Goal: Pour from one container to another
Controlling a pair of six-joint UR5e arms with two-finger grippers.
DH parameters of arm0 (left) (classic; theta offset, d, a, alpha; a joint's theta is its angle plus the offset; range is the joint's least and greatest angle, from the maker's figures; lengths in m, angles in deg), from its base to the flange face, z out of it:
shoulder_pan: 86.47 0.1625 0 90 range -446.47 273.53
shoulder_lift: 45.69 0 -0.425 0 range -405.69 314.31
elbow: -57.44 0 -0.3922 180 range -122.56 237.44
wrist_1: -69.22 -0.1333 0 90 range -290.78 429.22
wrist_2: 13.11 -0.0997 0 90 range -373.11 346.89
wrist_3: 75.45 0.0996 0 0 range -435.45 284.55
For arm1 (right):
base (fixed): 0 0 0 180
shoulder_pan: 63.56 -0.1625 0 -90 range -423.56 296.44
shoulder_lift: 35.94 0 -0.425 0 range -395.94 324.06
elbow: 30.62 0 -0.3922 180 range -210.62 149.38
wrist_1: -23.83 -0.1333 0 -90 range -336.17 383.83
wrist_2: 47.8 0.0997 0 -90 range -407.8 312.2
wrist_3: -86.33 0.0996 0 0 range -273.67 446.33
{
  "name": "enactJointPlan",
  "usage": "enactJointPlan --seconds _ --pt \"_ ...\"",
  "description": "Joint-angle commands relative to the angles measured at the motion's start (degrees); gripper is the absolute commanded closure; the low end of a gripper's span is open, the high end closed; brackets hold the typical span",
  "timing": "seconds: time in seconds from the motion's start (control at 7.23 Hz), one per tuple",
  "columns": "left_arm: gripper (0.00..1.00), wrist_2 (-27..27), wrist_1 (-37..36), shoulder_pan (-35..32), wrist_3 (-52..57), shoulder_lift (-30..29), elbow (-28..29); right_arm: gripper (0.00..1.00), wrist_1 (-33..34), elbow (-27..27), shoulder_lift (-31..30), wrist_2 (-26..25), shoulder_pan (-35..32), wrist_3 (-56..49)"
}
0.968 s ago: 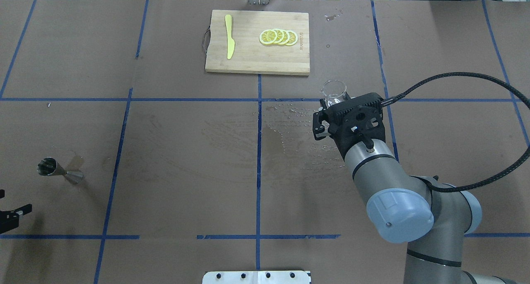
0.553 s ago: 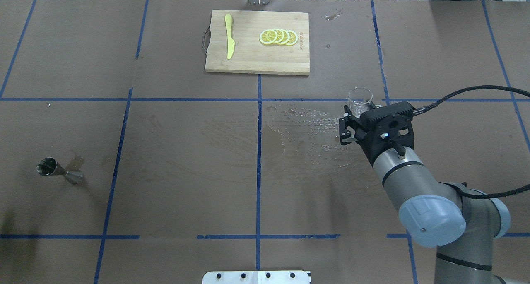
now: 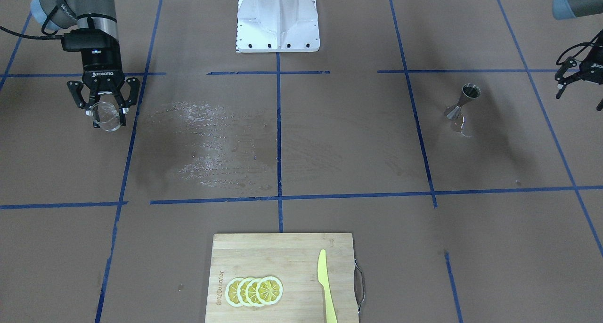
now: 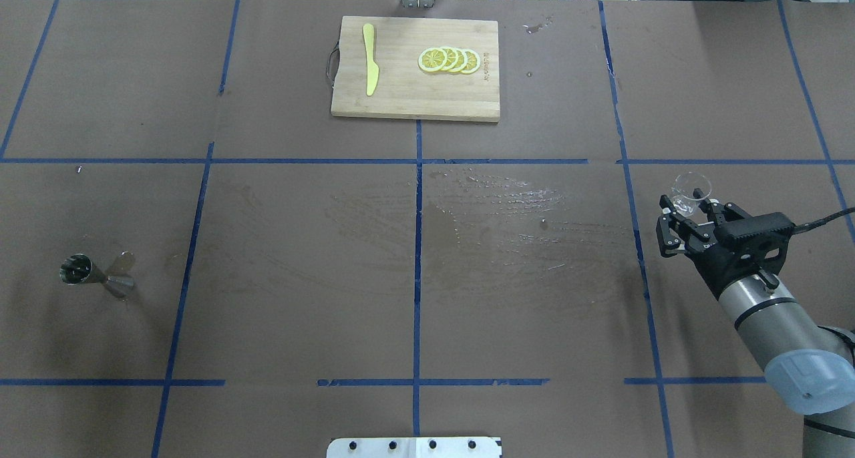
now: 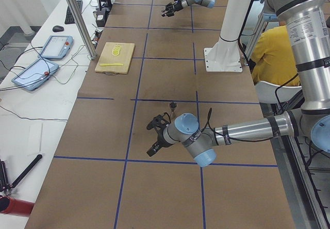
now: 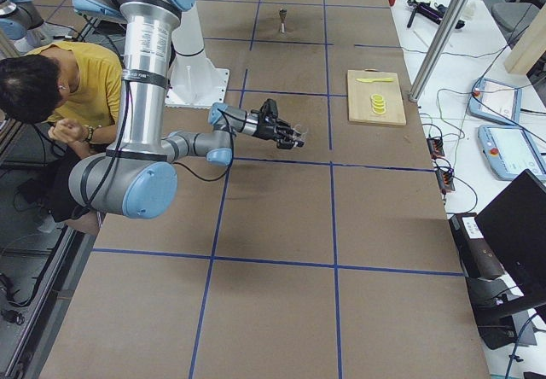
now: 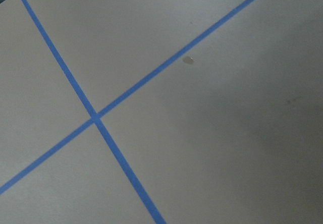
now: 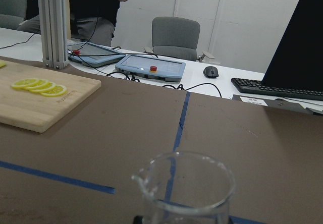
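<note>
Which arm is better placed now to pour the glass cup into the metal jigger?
The right arm. The right hand holds the glass cup; the left hand is empty. However, the jigger stands far over on the left side, so the reach is probably long.

overhead: behind, down | front: opposite, down | both share cutting board point(image 4: 407, 92)

The right wrist view's bottom edge cut off the lower part of the glass cup point(image 8: 184, 188), so its contents could not be told. In the front-facing view the left gripper point(image 3: 579, 99) was clipped by the right edge and the knife point(image 3: 326, 285) by the bottom edge.
</note>
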State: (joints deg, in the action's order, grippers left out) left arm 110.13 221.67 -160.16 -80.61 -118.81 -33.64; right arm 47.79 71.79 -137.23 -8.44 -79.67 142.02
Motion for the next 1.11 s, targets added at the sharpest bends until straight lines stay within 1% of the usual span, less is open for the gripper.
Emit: enactJointPlan --seconds 0.0,0.14,0.28,0.41,0.55,0.69,0.83,0.97 --pt "0.00 8.65 -17.01 -5.83 0.59 -5.08 -5.39 1.00 -9.62 -8.27 -0.13 -1.03 2.30 3.01" --pt "0.00 9.38 -24.49 -8.29 -0.02 -5.80 -7.95 1.00 -9.54 -8.46 -0.13 -1.56 4.83 9.02" --pt "0.00 9.30 -25.70 -8.40 -4.46 -5.64 -9.02 1.00 -9.20 -8.55 -0.13 -2.52 6.08 10.48" --pt "0.00 9.22 -25.71 -8.40 -6.68 -5.29 -9.03 0.95 -8.67 -8.55 -0.13 -5.66 8.44 10.49" --pt "0.00 8.87 -25.63 -8.40 -6.71 -4.76 -8.77 0.94 -8.66 -8.81 -0.05 -6.91 9.94 10.49" --pt "0.00 8.95 -25.36 -8.40 -6.79 -4.84 -8.16 0.87 -8.75 -10.73 -0.05 -6.93 10.39 10.49" --pt "0.00 8.95 -25.10 -8.40 -6.97 -4.93 -8.15 0.81 -8.84 -11.27 0.04 -6.93 11.01 10.49" --pt "0.00 8.86 -25.10 -8.40 -7.06 -4.85 -8.50 0.69 -8.93 -11.36 0.04 -7.10 11.45 10.49"
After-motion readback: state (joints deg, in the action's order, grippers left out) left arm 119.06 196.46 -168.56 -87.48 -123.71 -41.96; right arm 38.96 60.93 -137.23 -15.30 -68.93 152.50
